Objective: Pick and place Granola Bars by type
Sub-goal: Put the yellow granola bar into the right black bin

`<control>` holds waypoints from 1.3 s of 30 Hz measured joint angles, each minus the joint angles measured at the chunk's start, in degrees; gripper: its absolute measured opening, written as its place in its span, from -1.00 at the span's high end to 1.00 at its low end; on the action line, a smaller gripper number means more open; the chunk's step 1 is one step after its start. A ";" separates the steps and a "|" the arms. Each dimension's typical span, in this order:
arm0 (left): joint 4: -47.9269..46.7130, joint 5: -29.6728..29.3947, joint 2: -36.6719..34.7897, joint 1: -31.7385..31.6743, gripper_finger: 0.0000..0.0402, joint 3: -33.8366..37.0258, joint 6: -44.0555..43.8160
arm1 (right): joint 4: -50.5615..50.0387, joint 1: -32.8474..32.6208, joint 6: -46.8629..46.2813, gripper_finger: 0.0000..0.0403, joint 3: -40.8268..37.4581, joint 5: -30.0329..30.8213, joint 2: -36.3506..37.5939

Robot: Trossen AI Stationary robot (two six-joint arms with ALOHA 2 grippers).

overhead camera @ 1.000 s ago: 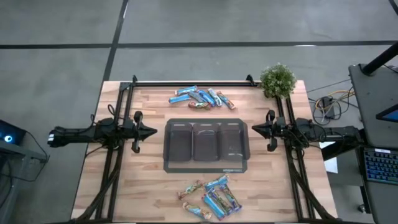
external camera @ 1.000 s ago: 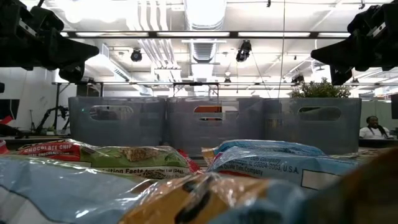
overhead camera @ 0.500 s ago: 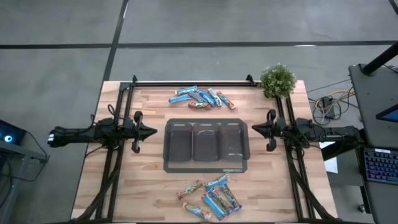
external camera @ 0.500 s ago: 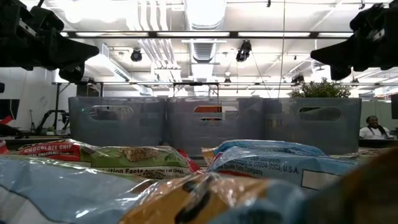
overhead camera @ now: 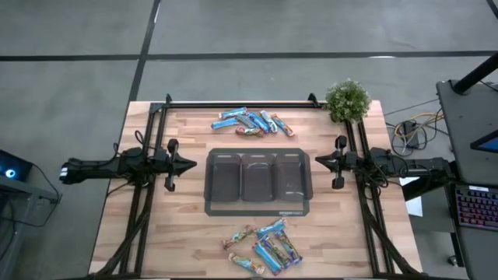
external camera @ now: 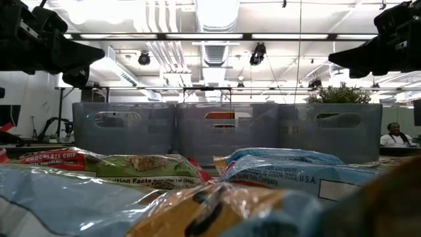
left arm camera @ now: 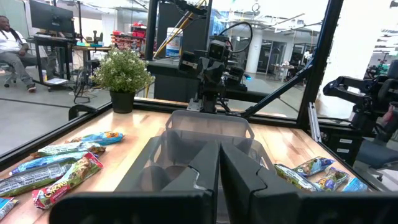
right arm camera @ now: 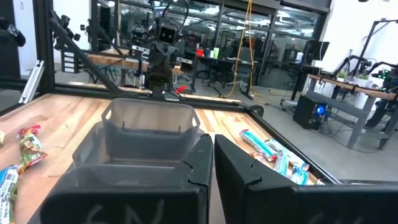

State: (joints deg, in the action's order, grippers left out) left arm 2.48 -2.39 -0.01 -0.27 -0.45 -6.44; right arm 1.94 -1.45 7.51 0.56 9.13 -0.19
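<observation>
On the table (overhead camera: 179,233) the grey tray (overhead camera: 257,183) with three compartments sits in the middle, between my two arms, and a small plant (overhead camera: 347,99) stands at the far right corner. The bars lie in two heaps, one (overhead camera: 253,122) beyond the tray and one (overhead camera: 264,247) at the near edge. My left pincer (overhead camera: 191,164) and right pincer (overhead camera: 315,162) are both clenched on nothing, each pointing at the tray from its side.

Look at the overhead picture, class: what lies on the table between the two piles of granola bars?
In the high view, the grey three-compartment tray sits between the far pile of granola bars and the near pile, with bare wood on either side of it.
</observation>
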 joint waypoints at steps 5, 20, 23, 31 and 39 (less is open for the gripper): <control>0.00 0.00 0.00 0.00 1.00 -0.02 0.00 | 0.00 -0.02 0.00 0.96 -0.01 -0.01 0.00; 1.77 0.24 0.00 0.00 1.00 -0.01 -4.53 | 0.01 -0.04 -24.13 0.96 0.00 -0.11 0.00; 3.75 0.26 0.00 0.00 1.00 -0.01 -10.84 | 0.01 -0.04 -27.76 0.96 -0.02 -0.11 0.02; 4.17 0.06 0.00 0.00 1.00 -0.02 -17.97 | 0.26 -0.04 -29.73 0.96 0.00 -0.09 0.02; 8.34 -0.13 0.00 0.00 1.00 -0.02 -26.11 | 1.00 -0.04 -32.82 0.96 -0.02 -0.06 0.02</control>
State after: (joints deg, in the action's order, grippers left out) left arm 10.82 -2.52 -0.01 -0.27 -0.47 -32.54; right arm 2.94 -1.50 -25.31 0.54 9.07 -0.16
